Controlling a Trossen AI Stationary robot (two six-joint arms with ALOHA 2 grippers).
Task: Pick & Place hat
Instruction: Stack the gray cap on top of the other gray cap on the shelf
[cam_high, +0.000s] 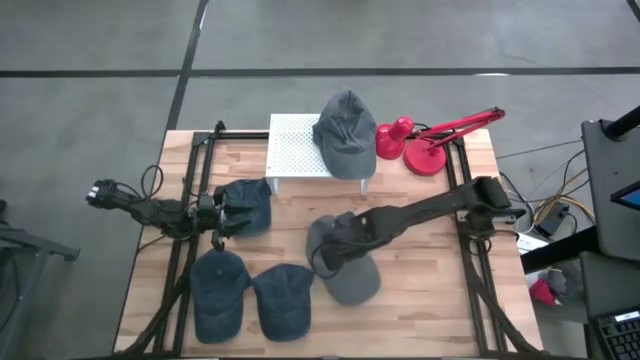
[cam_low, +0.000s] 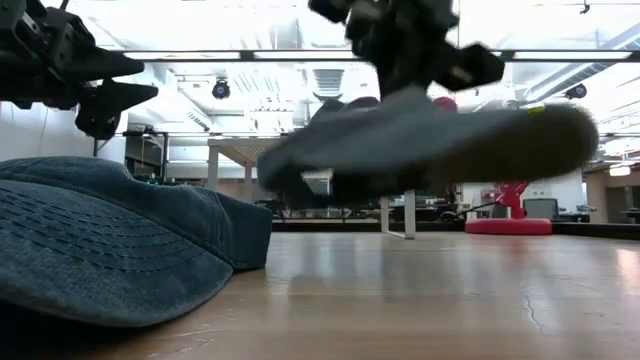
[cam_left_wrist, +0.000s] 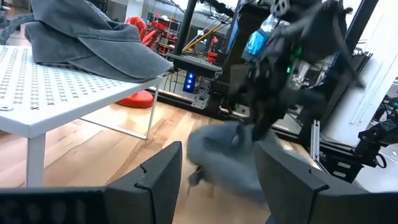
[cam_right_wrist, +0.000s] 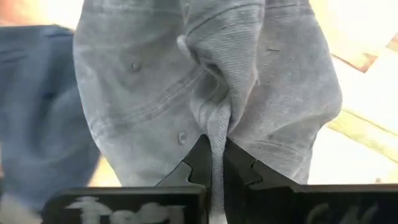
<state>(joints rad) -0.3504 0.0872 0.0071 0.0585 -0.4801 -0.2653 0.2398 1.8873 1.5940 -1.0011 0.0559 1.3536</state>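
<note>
We see the right pincer clamped on a fold of the grey hat, holding it just off the counter near its middle. The left pincer hangs with fingers spread above a blue hat, beside the white rack.

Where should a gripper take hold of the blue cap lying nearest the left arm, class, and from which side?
Grip the blue cap at its soft crown, coming straight down from above: it lies flat on the table, so the domed fabric can be pinched into a fold, much as the right gripper pinches the grey cap.
</note>
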